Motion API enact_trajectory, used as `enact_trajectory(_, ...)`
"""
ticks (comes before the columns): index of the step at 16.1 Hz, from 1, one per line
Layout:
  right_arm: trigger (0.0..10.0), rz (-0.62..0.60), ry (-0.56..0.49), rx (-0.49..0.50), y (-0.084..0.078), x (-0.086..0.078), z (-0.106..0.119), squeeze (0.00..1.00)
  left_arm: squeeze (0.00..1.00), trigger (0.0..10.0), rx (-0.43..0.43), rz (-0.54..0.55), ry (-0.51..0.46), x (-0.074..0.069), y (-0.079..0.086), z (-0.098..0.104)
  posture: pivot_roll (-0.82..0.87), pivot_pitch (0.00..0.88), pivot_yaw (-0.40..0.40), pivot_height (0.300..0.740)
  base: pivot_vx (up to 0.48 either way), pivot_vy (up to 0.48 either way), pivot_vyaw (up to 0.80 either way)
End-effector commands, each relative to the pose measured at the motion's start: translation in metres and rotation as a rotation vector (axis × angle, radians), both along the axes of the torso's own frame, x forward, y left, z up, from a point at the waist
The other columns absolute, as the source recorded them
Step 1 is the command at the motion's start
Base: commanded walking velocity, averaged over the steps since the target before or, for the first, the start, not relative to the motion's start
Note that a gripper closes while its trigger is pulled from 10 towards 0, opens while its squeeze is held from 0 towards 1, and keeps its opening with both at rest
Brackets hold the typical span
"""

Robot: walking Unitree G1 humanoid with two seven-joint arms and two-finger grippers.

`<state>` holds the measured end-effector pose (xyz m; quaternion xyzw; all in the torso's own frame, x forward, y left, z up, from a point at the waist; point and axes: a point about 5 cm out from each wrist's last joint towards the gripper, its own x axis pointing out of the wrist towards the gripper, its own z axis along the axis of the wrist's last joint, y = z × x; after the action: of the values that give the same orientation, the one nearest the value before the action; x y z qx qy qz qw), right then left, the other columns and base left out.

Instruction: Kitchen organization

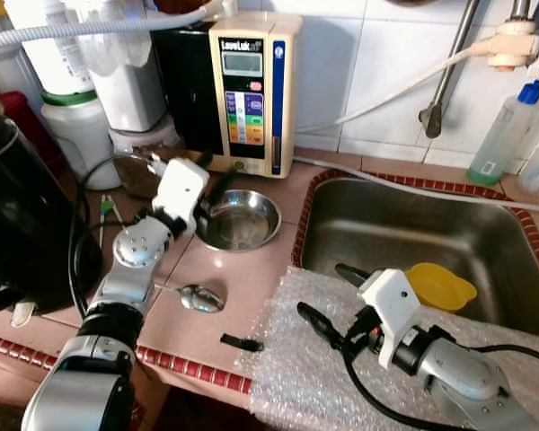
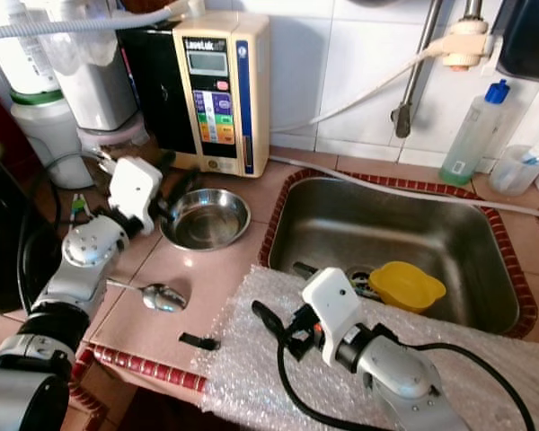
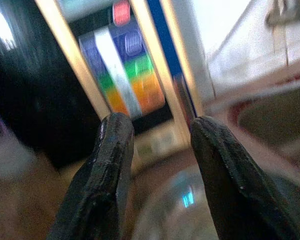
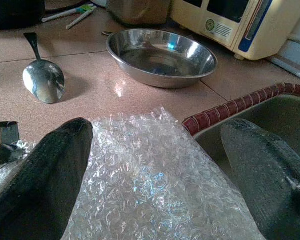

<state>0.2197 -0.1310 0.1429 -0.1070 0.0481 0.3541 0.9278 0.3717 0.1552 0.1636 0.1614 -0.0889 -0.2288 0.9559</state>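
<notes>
1. The steel bowl (image 1: 240,219) stands on the tiled worktop (image 1: 251,296), just beside the sink (image 1: 413,235) at its 9 o'clock and directly in front of the cream water ionizer (image 1: 254,90)
2. The left gripper (image 1: 214,184) is moving quickly through the air, well above the bowl's rim; its jaws are parted narrowly and nothing is held between them
3. The step in hand is judged to be the approach to the bowl, with the grasp not yet made
4. A spoon (image 1: 200,298) lies on the worktop at 7 o'clock from the bowl, apart from it
5. The right gripper (image 1: 332,294) hovers over a sheet of bubble wrap (image 1: 296,359) that is draped across the front edge of the sink; its jaws are spread wide and are empty
6. A yellow plastic scoop (image 1: 438,285) rests in the sink at 3 o'clock from the right gripper
7. For the next move, one left finger is to be lowered inside the rim and one outside before closure; the thin, smooth rim is judged liable to slip
</notes>
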Motion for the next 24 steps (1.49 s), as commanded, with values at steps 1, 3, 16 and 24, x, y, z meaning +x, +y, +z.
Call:
enact_trajectory(1, 10.0, 0.011, -0.004, -0.006, 0.001, 0.000, 0.000, 0.00, 1.00, 10.0, 0.006, 0.014, 0.095, 0.003, 0.004, -0.009, 0.07, 0.017, 0.069, 0.740, 0.000, 0.000, 0.00)
enact_trajectory(3, 10.0, 0.013, -0.003, -0.009, 0.001, 0.000, 0.000, 0.00, 1.00, 10.0, -0.021, 0.055, 0.207, 0.005, 0.008, -0.021, 0.07, 0.018, 0.070, 0.740, 0.000, 0.000, 0.00)
enact_trajectory(16, 10.0, 0.018, -0.007, -0.021, 0.001, 0.000, 0.000, 0.00, 1.00, 10.0, -0.082, 0.214, 0.512, 0.007, 0.021, -0.046, 0.07, 0.016, 0.067, 0.740, 0.000, 0.000, 0.00)
enact_trajectory(24, 10.0, 0.016, -0.003, -0.019, 0.001, -0.001, -0.001, 0.00, 0.00, 0.0, -0.199, 0.128, 0.705, 0.002, 0.010, -0.052, 0.07, 0.020, 0.069, 0.740, 0.000, 0.000, 0.00)
